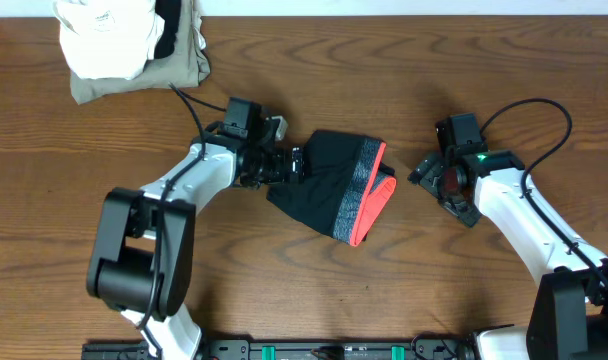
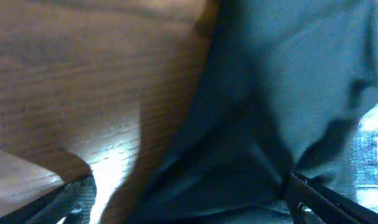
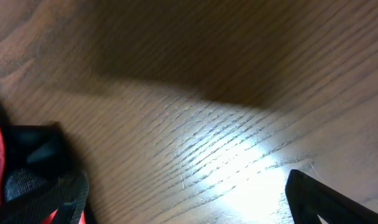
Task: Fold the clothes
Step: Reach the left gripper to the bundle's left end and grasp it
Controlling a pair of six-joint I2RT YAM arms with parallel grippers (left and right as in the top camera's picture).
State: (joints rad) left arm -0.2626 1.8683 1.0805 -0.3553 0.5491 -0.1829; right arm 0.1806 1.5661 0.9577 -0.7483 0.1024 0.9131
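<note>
Lying against left tool [image 1: 292,164], clothes [image 1: 332,186]

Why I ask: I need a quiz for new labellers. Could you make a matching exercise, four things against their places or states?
Things
1. black garment
2. white cloth
3. left tool
4. right tool

Places or states
a. open over bare wood, apart from the garment
b. middle of the table
c. far left corner, on the khaki garment
d. open at the garment's black end

Pairs: 1-b, 2-c, 3-d, 4-a
</note>
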